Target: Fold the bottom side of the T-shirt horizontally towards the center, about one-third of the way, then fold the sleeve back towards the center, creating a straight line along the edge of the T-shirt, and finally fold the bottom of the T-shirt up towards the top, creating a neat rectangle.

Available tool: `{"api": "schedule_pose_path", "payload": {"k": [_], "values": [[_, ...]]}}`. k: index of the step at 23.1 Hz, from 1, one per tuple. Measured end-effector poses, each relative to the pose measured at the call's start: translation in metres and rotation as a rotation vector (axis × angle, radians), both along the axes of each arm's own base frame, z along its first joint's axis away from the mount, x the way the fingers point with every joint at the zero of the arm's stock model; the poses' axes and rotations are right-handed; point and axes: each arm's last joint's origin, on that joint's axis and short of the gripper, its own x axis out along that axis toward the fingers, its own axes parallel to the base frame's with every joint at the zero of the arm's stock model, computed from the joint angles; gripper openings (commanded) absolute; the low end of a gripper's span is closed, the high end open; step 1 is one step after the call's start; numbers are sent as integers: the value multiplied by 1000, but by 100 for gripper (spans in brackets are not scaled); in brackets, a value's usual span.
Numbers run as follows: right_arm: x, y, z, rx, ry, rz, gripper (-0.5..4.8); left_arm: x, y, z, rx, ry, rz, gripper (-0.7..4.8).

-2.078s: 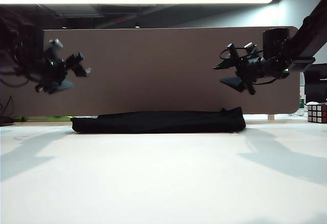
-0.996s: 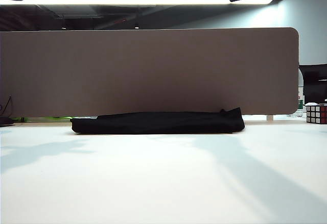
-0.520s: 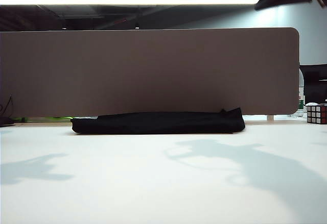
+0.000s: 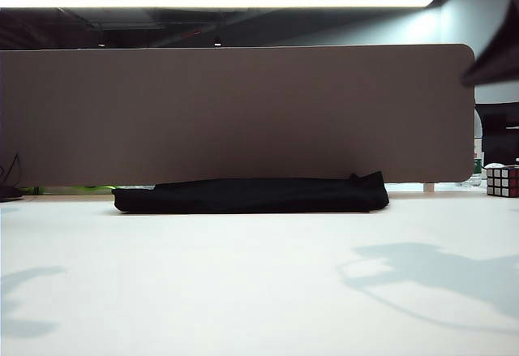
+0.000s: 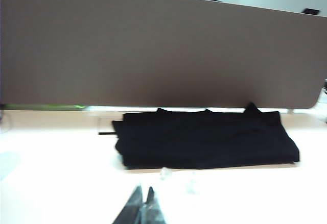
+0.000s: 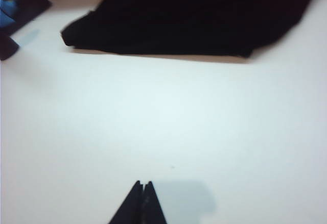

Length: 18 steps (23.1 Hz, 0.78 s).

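Nearest, left wrist view: left gripper (image 5: 143,203), fingertips almost closed, a slight gap left, perhaps with something thin between them; poised over bare white table (image 5: 56,183).

Nearest, right wrist view: right gripper (image 6: 142,202), fingertips pressed together, empty, clear of the table surface, own shadow just beside on the tabletop.

In the exterior view, left gripper out of view; right gripper only a dark blurred shape at the upper right edge, plus arm shadows on the table at lower left and lower right.

Middle ground: wide stretch of bare table between both grippers and the cloth. No contact with the cloth.

Further: T-shirt (image 4: 251,195), black, already folded into a flat compact rectangle, lying ahead of both grippers near the far table edge. Long axis running left to right across the exterior view, parallel to the panel behind. Well apart from each gripper; from these views, not possible to rank which arm sits nearer. Small points of cloth sticking up along the far edge in the left wrist view. Bottom hem not distinguishable within the folds; logo not visible.

Judgement: folding looks complete; nothing left to approach.

Beyond: tan divider panel (image 4: 235,113), upright, directly behind the shirt. Rubik's cube (image 4: 503,181) at the far right, well clear of the shirt.
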Motion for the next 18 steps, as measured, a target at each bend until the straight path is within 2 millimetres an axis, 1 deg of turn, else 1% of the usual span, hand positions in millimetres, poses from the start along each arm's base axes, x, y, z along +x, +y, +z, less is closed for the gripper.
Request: {"api": "schedule_pose_path", "payload": {"k": [3,4,5,8,12,14,15,18], "values": [[-13,-1,-10,-18,-48,-41,-6,-13,2,-12,-3,-14,22,-6],[-18,-1,-14,-21,-59,-57,-6,-11,1,-14,-1,10,23,-6],[-22,-2,-20,-19,-77,-76,-6,-9,2,-21,-7,60,30,-6],[-33,-1,-33,-34,-103,-121,-6,-7,1,-33,-32,119,24,-6],[-41,3,-44,-62,-136,-172,-6,-6,1,-35,-36,126,22,-6],[-45,5,-55,-81,-144,-205,-6,-4,1,-42,-34,134,48,-6],[-49,7,-63,-96,-153,-227,-6,-2,2,-48,-31,152,66,-6],[-51,9,-73,-114,-174,-268,-6,1,2,-57,-32,148,85,-6]]}}
